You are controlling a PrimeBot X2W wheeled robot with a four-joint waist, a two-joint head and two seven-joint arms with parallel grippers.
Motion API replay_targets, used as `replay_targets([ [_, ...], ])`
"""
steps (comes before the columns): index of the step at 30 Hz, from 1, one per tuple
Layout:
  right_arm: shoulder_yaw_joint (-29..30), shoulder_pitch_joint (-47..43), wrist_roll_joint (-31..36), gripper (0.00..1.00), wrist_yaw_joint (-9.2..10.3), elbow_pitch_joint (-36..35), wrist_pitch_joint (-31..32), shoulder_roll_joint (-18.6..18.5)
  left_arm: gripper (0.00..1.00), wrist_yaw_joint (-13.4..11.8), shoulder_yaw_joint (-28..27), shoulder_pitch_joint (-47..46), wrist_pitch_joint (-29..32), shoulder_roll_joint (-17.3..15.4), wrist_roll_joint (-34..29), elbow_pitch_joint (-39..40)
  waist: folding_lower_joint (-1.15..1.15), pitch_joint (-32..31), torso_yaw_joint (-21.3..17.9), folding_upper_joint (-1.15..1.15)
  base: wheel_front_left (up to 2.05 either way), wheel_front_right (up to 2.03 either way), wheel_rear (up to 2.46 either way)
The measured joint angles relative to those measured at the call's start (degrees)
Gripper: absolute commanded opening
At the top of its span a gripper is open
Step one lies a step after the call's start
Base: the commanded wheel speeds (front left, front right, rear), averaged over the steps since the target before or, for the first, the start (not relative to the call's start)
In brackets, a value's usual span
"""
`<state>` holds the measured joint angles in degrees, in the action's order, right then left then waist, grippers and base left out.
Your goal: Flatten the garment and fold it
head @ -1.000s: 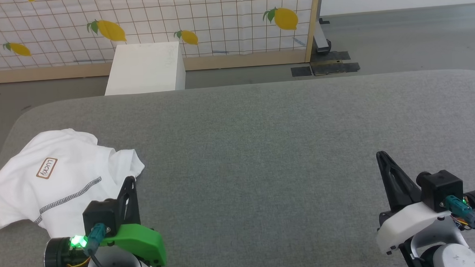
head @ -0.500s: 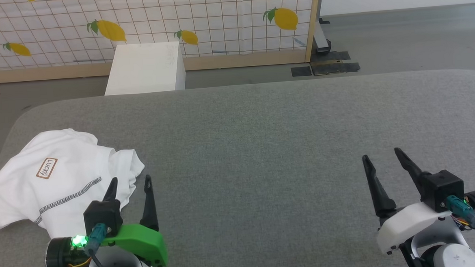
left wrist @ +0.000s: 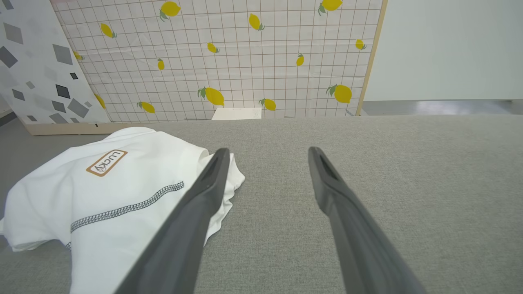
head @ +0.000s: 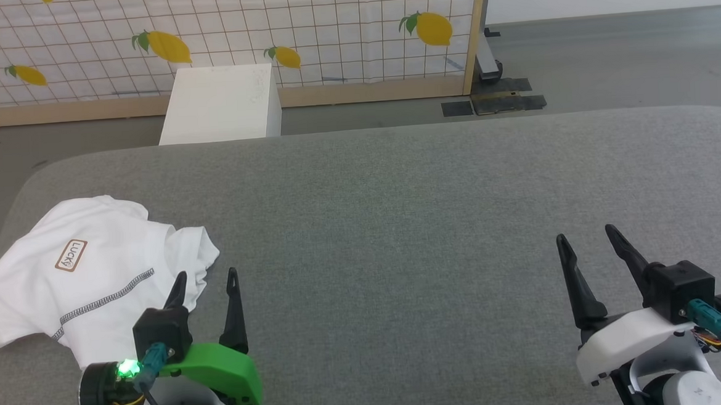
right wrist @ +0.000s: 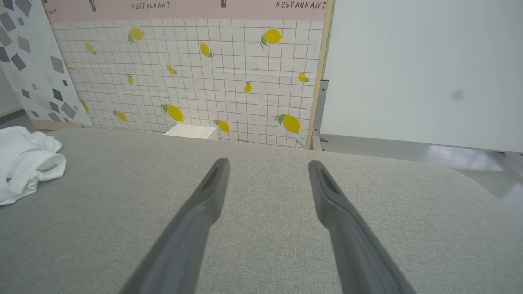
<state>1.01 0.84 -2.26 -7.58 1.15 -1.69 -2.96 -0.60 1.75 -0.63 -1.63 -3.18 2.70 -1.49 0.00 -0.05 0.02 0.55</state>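
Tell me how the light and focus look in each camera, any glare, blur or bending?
Head view: soft even light, sharp, a faint shadow at the edge of the garment, a green lamp glowing. Left wrist view: cloth sharp, the left gripper looming large from the wide lens. Right wrist view: a bright reflection on the floor, the near gripper fingers blurred.

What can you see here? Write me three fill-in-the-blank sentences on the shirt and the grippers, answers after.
The garment lies crumpled on the robot's ____ side of the grey fabric surface.
The left gripper and the right gripper both stand with jaws ____.
The brown-bordered patch on the garment reads ____.
Missing words: left, open, LUCKY.
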Motion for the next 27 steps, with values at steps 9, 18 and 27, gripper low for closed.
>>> replay_targets([
  [9, 0.5, -1.0, -1.3, 1.00, 0.00, 0.7, -1.2, 0.0, 1.00, -0.6, 0.7, 0.0, -1.1, 0.0, 1.0, -0.6, 0.00, -0.1, 0.6, 0.00, 0.00, 0.00, 0.00],
  [18, 0.5, -1.2, -1.9, 1.00, 0.00, 1.4, -2.4, 0.0, 1.00, -1.2, 0.6, 0.0, -2.3, 0.0, 2.3, -0.9, 0.00, 0.0, 2.9, 0.00, 0.00, 0.00, 0.00],
  [27, 0.5, -1.6, -2.7, 1.00, 0.00, 1.9, -3.4, 0.0, 1.00, -1.5, 0.5, 0.0, -3.5, 0.0, 2.9, -1.1, 0.00, 0.1, 6.8, 0.00, 0.00, 0.00, 0.00],
])
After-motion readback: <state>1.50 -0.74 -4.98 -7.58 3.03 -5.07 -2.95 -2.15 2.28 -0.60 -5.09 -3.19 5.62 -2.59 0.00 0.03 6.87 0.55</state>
